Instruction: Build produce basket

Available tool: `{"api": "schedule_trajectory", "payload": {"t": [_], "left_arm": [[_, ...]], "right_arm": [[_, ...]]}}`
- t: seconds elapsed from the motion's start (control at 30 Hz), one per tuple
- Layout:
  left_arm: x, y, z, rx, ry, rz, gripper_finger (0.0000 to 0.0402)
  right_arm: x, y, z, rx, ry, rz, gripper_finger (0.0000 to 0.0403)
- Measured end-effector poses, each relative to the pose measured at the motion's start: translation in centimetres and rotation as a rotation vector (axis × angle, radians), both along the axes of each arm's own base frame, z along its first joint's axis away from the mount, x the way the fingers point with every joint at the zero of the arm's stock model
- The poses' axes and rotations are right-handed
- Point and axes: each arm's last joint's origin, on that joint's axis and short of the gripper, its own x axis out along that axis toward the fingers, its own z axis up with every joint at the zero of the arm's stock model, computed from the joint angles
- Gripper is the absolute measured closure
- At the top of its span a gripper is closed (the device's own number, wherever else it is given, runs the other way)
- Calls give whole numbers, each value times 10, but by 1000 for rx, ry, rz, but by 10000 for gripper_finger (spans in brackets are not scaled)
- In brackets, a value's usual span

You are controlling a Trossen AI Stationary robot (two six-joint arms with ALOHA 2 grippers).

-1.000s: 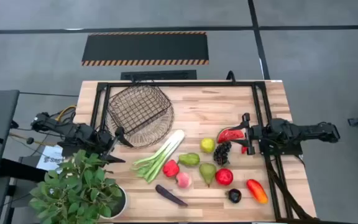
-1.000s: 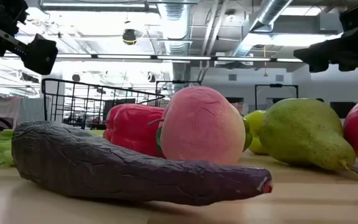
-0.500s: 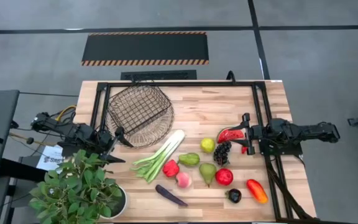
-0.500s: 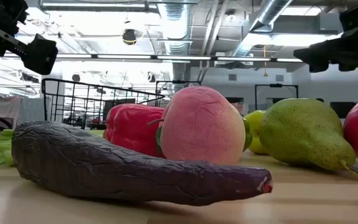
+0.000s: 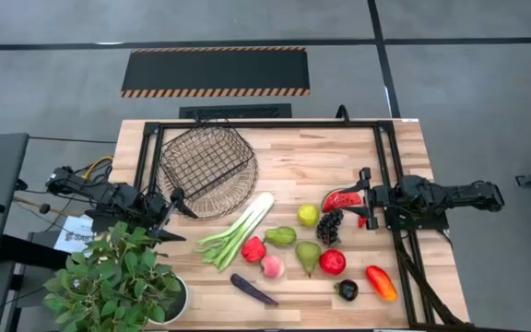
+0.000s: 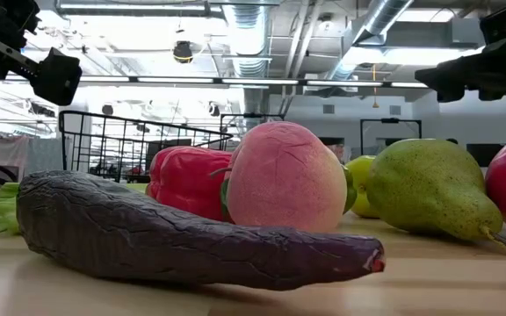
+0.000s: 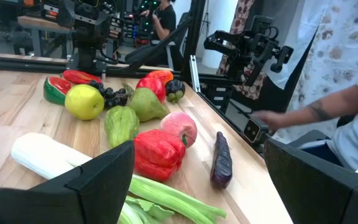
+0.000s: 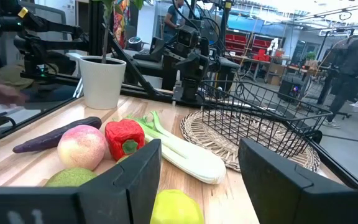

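The dark wire basket (image 5: 207, 166) sits tilted on a round woven mat at the table's far left. The produce lies in the near middle: leek (image 5: 238, 229), watermelon slice (image 5: 341, 199), yellow-green apple (image 5: 308, 215), grapes (image 5: 329, 226), a green pear, a chayote, red apple (image 5: 332, 262), red pepper (image 5: 253, 249), peach (image 5: 272, 266), aubergine (image 5: 253, 290) and an orange-red pepper (image 5: 381, 282). My left gripper (image 5: 175, 217) hovers open at the left edge, between the basket and the plant. My right gripper (image 5: 365, 198) hovers open just right of the watermelon slice.
A leafy plant in a white pot (image 5: 118, 281) stands at the near left corner. A black frame (image 5: 265, 124) runs along the far side and both ends of the table. A person's arm (image 7: 316, 112) shows beyond the near edge. Bare wood lies right of the basket.
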Motion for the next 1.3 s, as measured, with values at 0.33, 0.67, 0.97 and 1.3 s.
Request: {"api": "schedule_trajectory", "payload": {"t": [0.33,0.67,0.97,1.3], "left_arm": [[0,0,0,0,0,-1,60],[1,1,1,173,-74,35,60],[1,2,0,152,-63,47,60],[0,5,25,-74,-260,161,60]], "right_arm": [[0,0,0,0,-1,0,168],[0,0,5,71,-50,6,168],[-2,0,18,478,-165,61,168],[-5,-1,28,655,-264,88,168]]}}
